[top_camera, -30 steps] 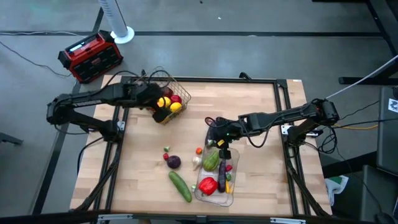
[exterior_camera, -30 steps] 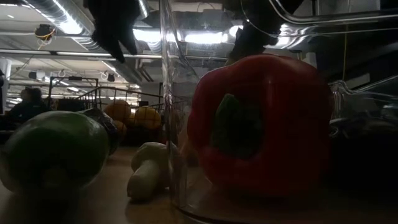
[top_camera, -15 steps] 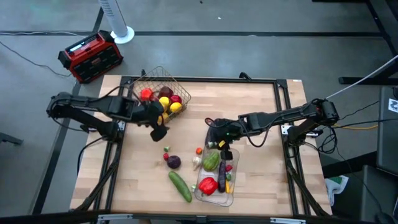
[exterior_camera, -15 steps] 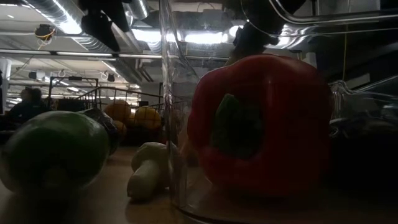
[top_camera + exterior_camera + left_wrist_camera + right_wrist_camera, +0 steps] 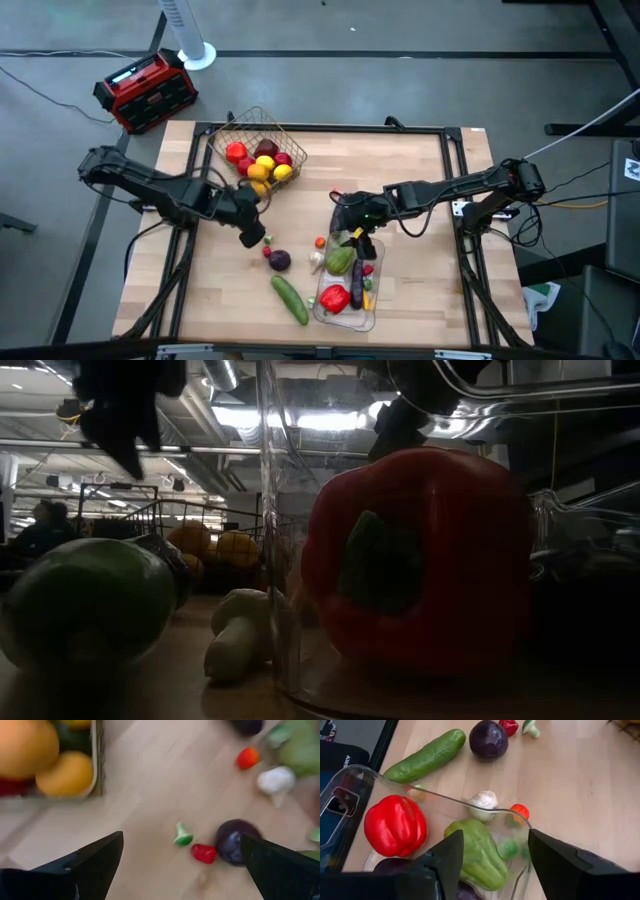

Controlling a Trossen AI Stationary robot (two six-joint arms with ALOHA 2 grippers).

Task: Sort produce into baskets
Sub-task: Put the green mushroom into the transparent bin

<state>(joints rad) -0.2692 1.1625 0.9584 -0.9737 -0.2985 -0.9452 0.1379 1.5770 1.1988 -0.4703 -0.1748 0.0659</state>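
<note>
Left gripper (image 5: 252, 236), fingers spread and empty, has swung off the square bronze wire-mesh basket (image 5: 232, 133) toward the loose purple round vegetable (image 5: 280, 260) and small red piece (image 5: 203, 853) on the table. Presumably a fruit drop is done and the next pick begins. Right gripper (image 5: 352, 222) still hovers open over the clear plastic tray (image 5: 368, 323).

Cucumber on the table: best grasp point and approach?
Take the cucumber at mid-length, fingers closing across its narrow width, coming straight down from above. It lies flat and diagonal on the table, apart from the clear tray, so both long sides look free. The left gripper seems nearest.
</note>
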